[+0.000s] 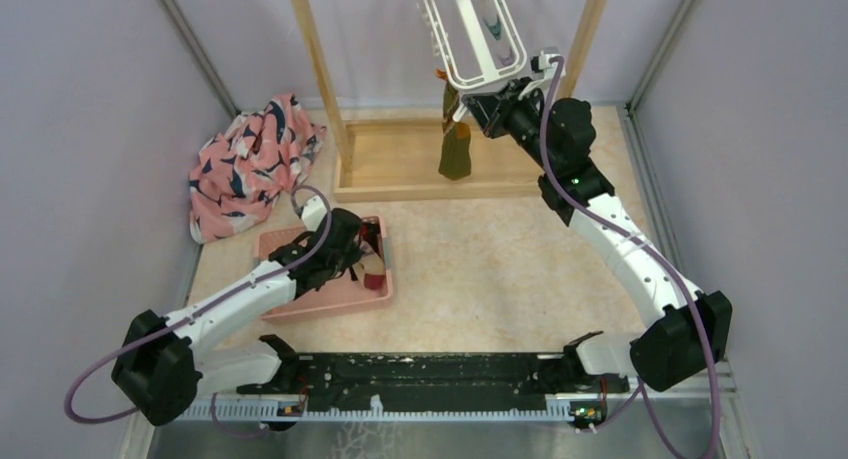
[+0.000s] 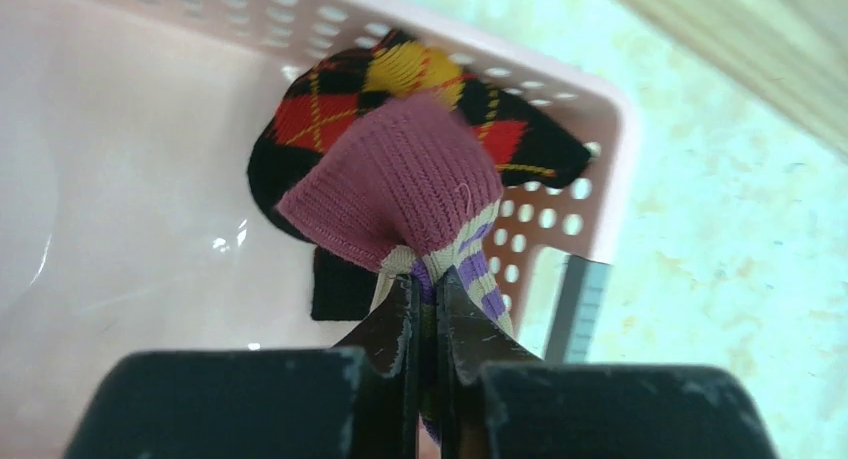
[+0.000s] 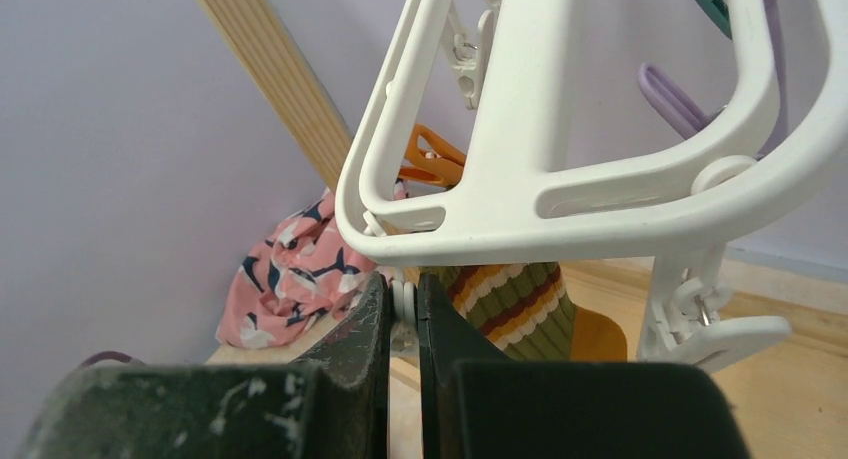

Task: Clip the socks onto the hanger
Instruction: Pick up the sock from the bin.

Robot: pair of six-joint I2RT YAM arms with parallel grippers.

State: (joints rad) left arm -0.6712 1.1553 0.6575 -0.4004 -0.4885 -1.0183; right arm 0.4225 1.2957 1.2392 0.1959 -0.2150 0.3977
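Purple walls point(image 1: 90, 129) are boxing in a speckled bench point(image 1: 480, 259). Far left, cloth point(image 1: 250, 164) is lying heaped in the corner. Next, basket point(image 1: 335, 297) is sitting by the left arm. Left claw point(image 2: 428, 284) is reaching into it, jaws pinching shut on mauve sock point(image 2: 400, 184) at the striped end, cuff bunching above. Argyle sock point(image 2: 330, 114) is lying behind it in the basket corner, touching it.

Mid-back, rack point(image 1: 320, 69) is standing with hanger point(image 3: 560, 199) hanging tilted between its posts, olive sock point(image 1: 455, 154) dangling under it. Right claw point(image 3: 403, 304) is clamping closed on a small white piece at hanger's lower rim.

Step, judging: lifting mauve sock out for clipping. Doing it well means rising straight up so argyle sock isn't dragging along, checking the pinch isn't slipping, then bringing the striped end to a free clip like purple clip point(image 3: 675, 94) while right claw is steadying hanger.
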